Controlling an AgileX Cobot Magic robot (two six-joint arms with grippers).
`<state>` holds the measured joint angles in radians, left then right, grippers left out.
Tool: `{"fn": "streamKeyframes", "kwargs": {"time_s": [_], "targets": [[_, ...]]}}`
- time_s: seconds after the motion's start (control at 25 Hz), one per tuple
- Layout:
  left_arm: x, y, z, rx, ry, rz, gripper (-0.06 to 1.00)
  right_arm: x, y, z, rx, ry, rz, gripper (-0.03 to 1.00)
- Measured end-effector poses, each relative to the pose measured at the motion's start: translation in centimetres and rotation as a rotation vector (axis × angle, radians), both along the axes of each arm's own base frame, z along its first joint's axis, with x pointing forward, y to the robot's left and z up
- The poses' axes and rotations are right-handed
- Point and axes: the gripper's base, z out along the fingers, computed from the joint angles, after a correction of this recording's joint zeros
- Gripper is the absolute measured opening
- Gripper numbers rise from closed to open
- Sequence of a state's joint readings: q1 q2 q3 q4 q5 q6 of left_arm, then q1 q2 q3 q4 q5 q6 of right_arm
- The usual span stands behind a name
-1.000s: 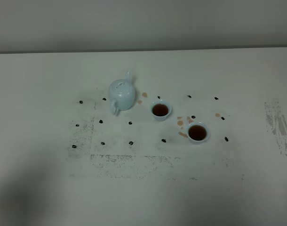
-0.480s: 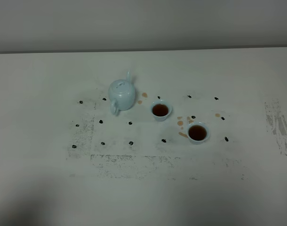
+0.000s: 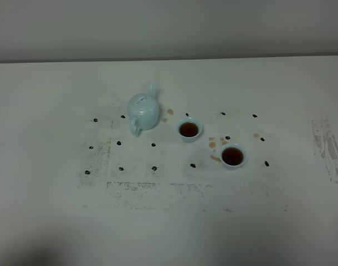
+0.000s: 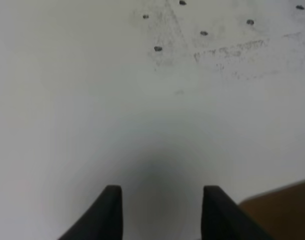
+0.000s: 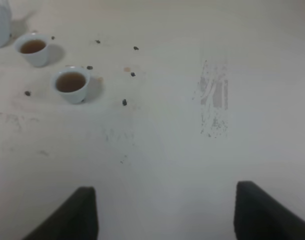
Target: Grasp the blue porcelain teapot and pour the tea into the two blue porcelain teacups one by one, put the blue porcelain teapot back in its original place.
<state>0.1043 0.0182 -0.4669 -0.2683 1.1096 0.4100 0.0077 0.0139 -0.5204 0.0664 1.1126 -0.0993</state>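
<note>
White table (image 3: 47, 183) fills nearly the whole overhead view; plain pale wall (image 3: 169, 27) rises behind its far edge. Black dot marks (image 4: 158, 48) lie ahead of the left claw, scuffed grey patch (image 5: 214, 100) ahead of the right. Brown surface (image 4: 287, 210) shows past the table edge beside the left claw. Lighting even, dim.

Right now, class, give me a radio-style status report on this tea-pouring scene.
Left gripper and right gripper open, empty, clear of crockery. Teapot upright on table. Both teacups hold tea. Nothing in the way.
</note>
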Motion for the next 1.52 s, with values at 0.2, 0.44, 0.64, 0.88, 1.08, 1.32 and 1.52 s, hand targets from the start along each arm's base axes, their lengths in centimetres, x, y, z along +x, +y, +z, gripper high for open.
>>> {"fn": "streamKeyframes", "kwargs": {"time_s": [0.2, 0.44, 0.64, 0.88, 1.08, 1.32, 1.52], "targets": [[-0.28, -0.02, -0.13, 0.004, -0.020, -0.001, 0.36, 0.00, 0.00, 0.00, 0.000, 0.000, 0.000, 0.56], [-0.26, -0.01, -0.22, 0.005, -0.017, -0.002, 0.36, 0.00, 0.00, 0.00, 0.000, 0.000, 0.000, 0.56], [-0.26, -0.01, -0.22, 0.003, -0.016, -0.001, 0.36, 0.00, 0.01, 0.00, 0.001, 0.000, 0.001, 0.56], [-0.22, -0.20, -0.11, -0.068, -0.015, 0.027, 0.36, 0.00, 0.01, 0.00, 0.001, 0.000, 0.001, 0.56], [-0.20, -0.20, -0.09, -0.073, -0.017, 0.029, 0.36, 0.00, 0.01, 0.00, 0.001, 0.000, 0.001, 0.56], [-0.20, -0.20, -0.09, -0.074, -0.017, 0.030, 0.36, 0.00, 0.01, 0.00, 0.001, 0.000, 0.001, 0.56], [-0.20, -0.21, -0.09, -0.075, -0.017, 0.029, 0.36, 0.00, 0.01, 0.00, 0.001, 0.000, 0.001, 0.56]]}}
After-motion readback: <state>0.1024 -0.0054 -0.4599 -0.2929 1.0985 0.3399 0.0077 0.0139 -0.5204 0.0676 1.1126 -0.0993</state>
